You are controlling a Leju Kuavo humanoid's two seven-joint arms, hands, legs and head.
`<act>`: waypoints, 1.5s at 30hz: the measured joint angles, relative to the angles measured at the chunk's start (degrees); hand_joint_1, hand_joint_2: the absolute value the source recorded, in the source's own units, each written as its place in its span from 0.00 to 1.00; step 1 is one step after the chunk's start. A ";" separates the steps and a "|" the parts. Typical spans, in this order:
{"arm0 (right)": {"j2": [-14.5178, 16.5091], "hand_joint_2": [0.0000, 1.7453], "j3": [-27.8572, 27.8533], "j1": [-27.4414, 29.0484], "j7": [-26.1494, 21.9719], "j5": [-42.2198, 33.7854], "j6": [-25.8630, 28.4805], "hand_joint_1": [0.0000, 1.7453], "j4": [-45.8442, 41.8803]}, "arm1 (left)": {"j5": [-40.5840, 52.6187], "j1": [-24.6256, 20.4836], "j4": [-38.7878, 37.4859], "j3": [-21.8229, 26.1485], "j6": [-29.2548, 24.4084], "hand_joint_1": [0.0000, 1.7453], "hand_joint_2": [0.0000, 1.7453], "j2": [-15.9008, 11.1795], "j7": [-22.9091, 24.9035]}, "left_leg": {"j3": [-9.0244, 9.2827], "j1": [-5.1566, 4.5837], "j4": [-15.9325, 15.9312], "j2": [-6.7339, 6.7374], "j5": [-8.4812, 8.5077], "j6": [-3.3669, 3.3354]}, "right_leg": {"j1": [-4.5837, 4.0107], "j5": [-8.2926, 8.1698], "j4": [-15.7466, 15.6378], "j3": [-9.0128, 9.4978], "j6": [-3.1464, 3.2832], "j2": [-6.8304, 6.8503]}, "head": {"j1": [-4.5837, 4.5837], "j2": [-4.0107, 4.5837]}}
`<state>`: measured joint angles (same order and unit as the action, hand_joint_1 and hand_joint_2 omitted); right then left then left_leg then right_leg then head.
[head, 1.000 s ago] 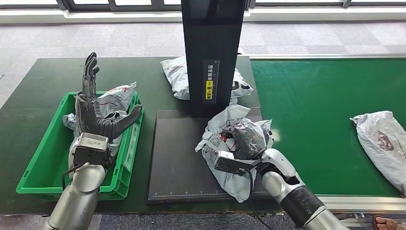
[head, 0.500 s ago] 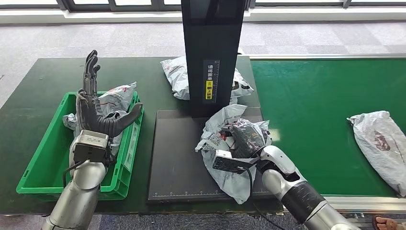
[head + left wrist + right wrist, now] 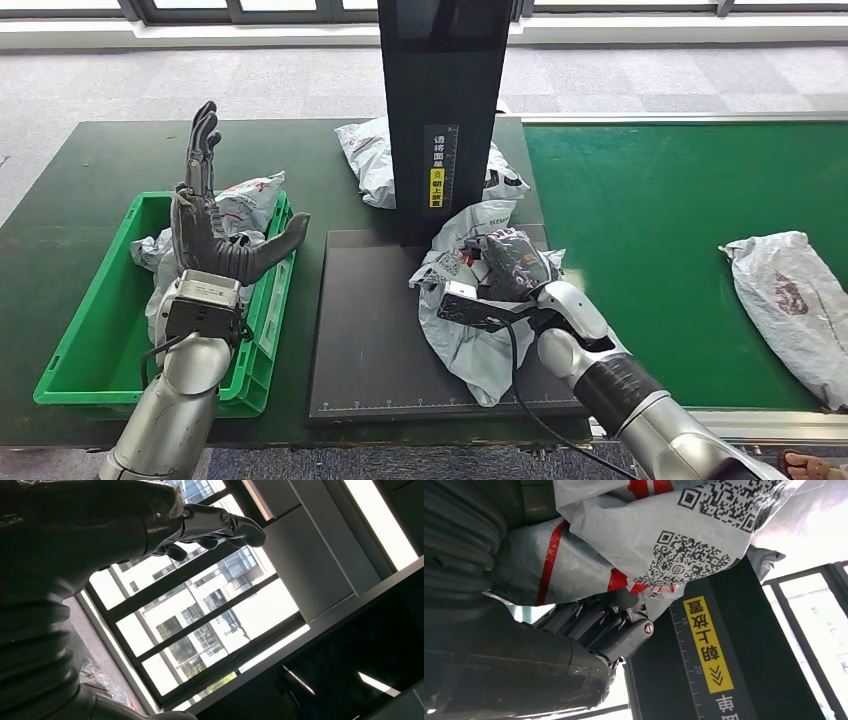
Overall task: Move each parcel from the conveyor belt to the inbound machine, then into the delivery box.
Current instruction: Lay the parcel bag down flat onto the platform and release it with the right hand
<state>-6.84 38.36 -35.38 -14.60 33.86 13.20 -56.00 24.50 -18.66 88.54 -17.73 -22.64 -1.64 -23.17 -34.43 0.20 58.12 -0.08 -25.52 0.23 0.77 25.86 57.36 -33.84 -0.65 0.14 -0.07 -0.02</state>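
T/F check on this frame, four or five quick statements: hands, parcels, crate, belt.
1. The right hand grips a crumpled grey plastic parcel over the black flat scanner platform. True.
2. The left hand holds a parcel. False: it is raised above the green plastic crate, fingers apart, holding nothing.
3. The green crate is empty. False: grey bagged parcels lie in it.
4. A grey parcel lies on the green conveyor belt. True.
5. Nothing lies behind the black upright scanner column. False: another grey parcel lies there.
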 joint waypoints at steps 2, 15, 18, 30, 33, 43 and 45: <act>0.69 1.00 0.00 -0.65 0.02 0.01 0.07 1.00 1.16 | 0.00 0.00 -0.02 -0.01 0.00 0.00 1.00 0.03 0.05 | 0.00 0.00 0.00 0.00 0.00 0.00 | 0.00 0.00 0.01 0.00 0.00 0.00 | 0.00 0.00; 7.57 0.75 0.01 -5.82 -0.91 -0.29 -0.87 0.75 9.44 | 0.02 0.00 -0.17 -0.02 -0.35 0.00 1.00 0.14 0.11 | -0.01 0.01 0.00 -0.02 0.01 0.02 | -0.01 0.00 0.04 -0.01 0.01 0.01 | 0.00 0.00; 8.77 0.00 0.05 -6.17 -1.01 -0.71 -1.57 0.00 10.25 | 0.02 0.00 -0.17 -0.02 -0.44 0.00 1.00 0.14 0.11 | -0.02 0.01 0.00 0.00 0.01 0.02 | -0.01 0.00 0.04 -0.01 0.01 -0.01 | 0.00 0.00; 10.35 0.00 1.09 -8.76 0.99 -3.51 -7.31 0.00 10.24 | -0.49 0.01 -0.17 -0.02 -0.53 0.00 1.00 -0.06 0.46 | -0.01 0.01 0.00 -0.02 0.02 0.02 | -0.01 0.00 0.04 0.00 0.01 0.01 | -0.01 0.00; 10.34 0.00 1.09 -9.02 1.20 -3.87 -7.45 0.00 9.47 | -0.50 0.01 -0.17 -0.02 -0.55 0.00 1.00 -0.11 0.52 | -0.01 0.01 0.00 -0.02 0.02 0.02 | -0.01 0.00 0.04 -0.01 0.01 0.01 | -0.01 0.00; 10.54 0.00 1.72 -11.17 1.96 -5.56 -8.37 0.00 8.70 | -0.25 -0.06 -0.61 -0.02 -0.61 0.00 1.00 -0.13 0.53 | -0.01 0.01 0.00 -0.02 0.02 0.02 | -0.01 0.00 0.04 -0.01 0.01 0.01 | 0.00 0.00; 10.46 0.00 1.83 -11.29 2.23 -7.42 -9.76 0.00 7.64 | 0.02 -0.03 -0.61 0.00 -0.80 0.00 1.00 -0.15 0.57 | -0.01 0.01 0.00 -0.02 0.03 0.03 | -0.01 0.00 0.04 -0.01 0.01 0.01 | -0.01 0.00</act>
<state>3.62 40.18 -46.68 -12.37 26.43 3.44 -48.36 24.52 -18.69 87.93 -17.73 -23.44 -1.79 -22.60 -34.44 0.21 58.12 -0.10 -25.49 0.26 0.77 25.86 57.40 -33.86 -0.64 0.15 -0.07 -0.02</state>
